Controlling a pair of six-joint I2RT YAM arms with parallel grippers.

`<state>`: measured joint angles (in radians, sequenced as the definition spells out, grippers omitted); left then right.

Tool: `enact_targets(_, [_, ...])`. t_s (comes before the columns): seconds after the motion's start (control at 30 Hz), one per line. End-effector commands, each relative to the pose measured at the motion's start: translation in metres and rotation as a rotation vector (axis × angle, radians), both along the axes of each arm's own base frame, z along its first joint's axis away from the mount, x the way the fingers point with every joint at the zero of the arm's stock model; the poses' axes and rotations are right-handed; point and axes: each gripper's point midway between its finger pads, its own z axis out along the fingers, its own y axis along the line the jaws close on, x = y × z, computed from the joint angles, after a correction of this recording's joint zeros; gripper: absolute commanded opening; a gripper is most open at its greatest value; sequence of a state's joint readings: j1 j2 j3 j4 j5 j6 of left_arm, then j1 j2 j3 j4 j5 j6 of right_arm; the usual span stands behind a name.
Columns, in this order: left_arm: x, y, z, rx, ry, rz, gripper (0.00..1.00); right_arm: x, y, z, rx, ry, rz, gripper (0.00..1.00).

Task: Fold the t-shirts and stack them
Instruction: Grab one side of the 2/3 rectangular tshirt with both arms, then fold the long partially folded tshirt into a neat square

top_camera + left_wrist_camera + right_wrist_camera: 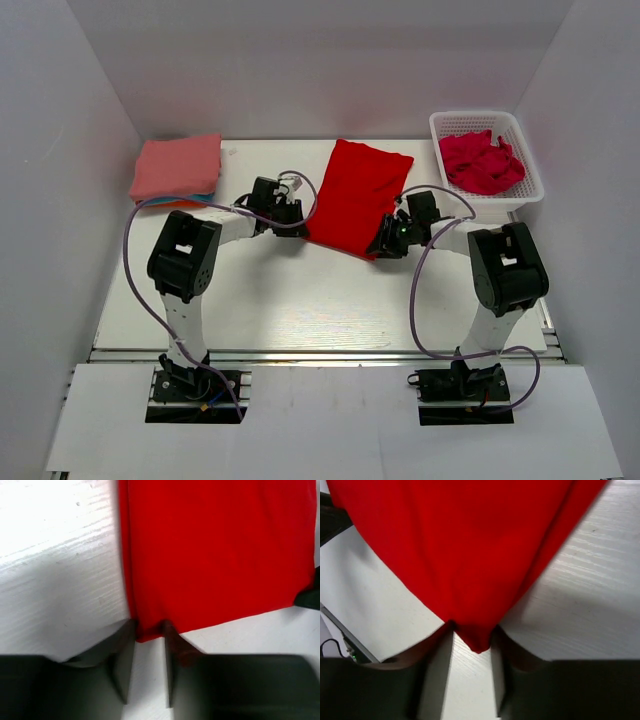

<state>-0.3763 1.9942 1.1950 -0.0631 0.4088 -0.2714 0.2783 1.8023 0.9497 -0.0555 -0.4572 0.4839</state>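
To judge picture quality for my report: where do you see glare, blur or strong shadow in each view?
Top external: even light, sharp, hardly any shadow. Left wrist: table glares white; left end effector fingers dark, blurred. Right wrist: red t-shirt flatly saturated, right end effector fingers soft.

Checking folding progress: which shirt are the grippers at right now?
The bright red t-shirt mid-table, its near corners between the fingers of the left gripper and right gripper. The salmon-pink t-shirt lies folded far left; the crimson-pink one lies in the basket.
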Motion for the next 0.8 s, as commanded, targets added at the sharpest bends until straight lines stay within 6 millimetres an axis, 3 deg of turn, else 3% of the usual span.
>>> enact_targets(0.0, [-0.018,-0.005,-0.014,0.003,0.055,-0.032,0.33,-0.012,0.001,-0.014,-0.015,0.043,0.009,0.37])
enact_targets(0.03, [-0.015,-0.006,-0.012,-0.003,0.041,-0.032,0.30,-0.012,0.001,-0.014,-0.015,0.038,0.010,0.29])
enact_targets(0.07, [-0.016,-0.007,-0.011,-0.013,0.049,-0.032,0.22,-0.014,0.000,-0.015,-0.017,0.042,0.009,0.13])
enact_targets(0.1, [-0.020,-0.008,-0.012,-0.016,0.063,-0.039,0.06,-0.016,0.001,-0.013,-0.017,0.038,0.021,0.05])
enact_targets(0.13, [-0.019,-0.008,-0.007,-0.020,0.053,-0.039,0.00,-0.016,0.000,-0.012,-0.018,0.039,0.018,0.00])
enact_targets(0.23, [-0.031,-0.010,0.012,-0.057,0.047,-0.070,0.00,-0.024,0.001,-0.003,-0.013,0.029,0.045,0.00])
enact_targets(0.27, [-0.045,-0.009,0.012,-0.075,0.075,-0.079,0.00,-0.025,0.001,0.003,-0.014,0.002,0.066,0.00])
enact_targets(0.3, [-0.049,-0.010,0.020,-0.089,0.066,-0.089,0.00,-0.037,0.000,0.004,-0.014,0.044,0.084,0.00])
enact_targets(0.33, [-0.058,-0.012,0.041,-0.111,0.048,-0.102,0.00,-0.042,0.000,0.012,-0.009,0.035,0.104,0.00])
enact_targets(0.4, [-0.081,-0.008,0.050,-0.130,0.067,-0.125,0.00,-0.061,-0.003,0.030,-0.004,0.033,0.158,0.00])
enact_targets(0.43, [-0.094,-0.006,0.067,-0.155,0.048,-0.144,0.00,-0.072,-0.006,0.033,-0.011,0.045,0.192,0.00])
enact_targets(0.53, [-0.126,-0.006,0.083,-0.188,0.044,-0.236,0.00,-0.093,-0.008,0.061,0.006,0.020,0.291,0.00])
enact_targets(0.57, [-0.136,-0.001,0.092,-0.193,0.029,-0.237,0.00,-0.102,-0.004,0.081,0.055,0.001,0.342,0.00])
enact_targets(0.6, [-0.143,0.000,0.096,-0.200,0.029,-0.244,0.00,-0.102,-0.002,0.086,0.062,-0.034,0.373,0.00])
enact_targets(0.67, [-0.160,0.003,0.106,-0.220,0.044,-0.267,0.00,-0.122,0.000,0.102,0.124,0.000,0.419,0.00])
enact_targets(0.7, [-0.165,0.002,0.126,-0.253,-0.006,-0.292,0.00,-0.127,0.000,0.109,0.134,-0.019,0.442,0.00])
enact_targets(0.77, [-0.180,0.000,0.142,-0.306,-0.035,-0.343,0.00,-0.132,0.001,0.125,0.158,-0.066,0.458,0.00])
